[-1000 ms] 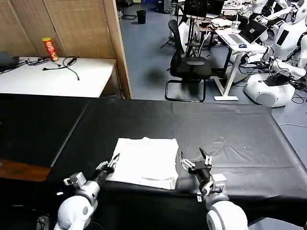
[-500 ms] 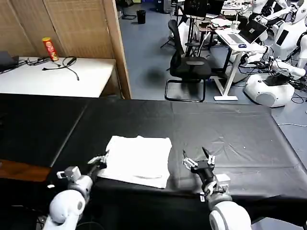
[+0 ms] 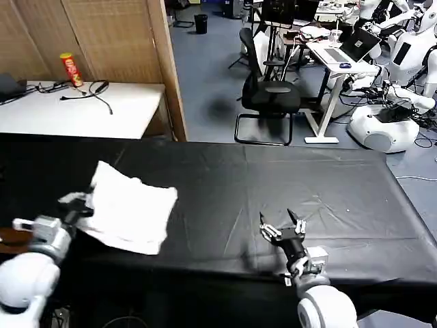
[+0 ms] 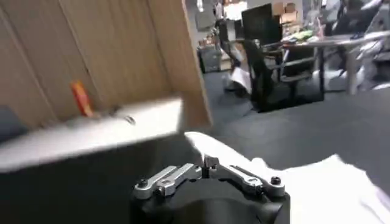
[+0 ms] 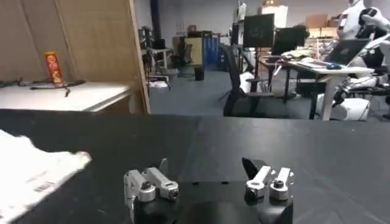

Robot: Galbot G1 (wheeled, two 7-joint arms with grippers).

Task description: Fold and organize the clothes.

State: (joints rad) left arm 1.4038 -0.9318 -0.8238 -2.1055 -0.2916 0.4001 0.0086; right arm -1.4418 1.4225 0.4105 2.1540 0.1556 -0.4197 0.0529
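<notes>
Left pincer (image 3: 80, 205) grasps the folded T-shirt (image 3: 131, 212) by its edge; right pincer (image 3: 281, 229) rests released.

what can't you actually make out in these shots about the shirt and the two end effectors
- Head view: the folded T-shirt shows plain white cloth; any print is folded under or out of sight.
- Head view: the left end effector meets the shirt's edge; the cloth hides the grip itself.
- Left wrist view: blurred, so the shirt's folds cannot be read.
- Right wrist view: the frame edge cuts the shirt off; marks on it are too small. The right end effector is open, apart from it.
</notes>
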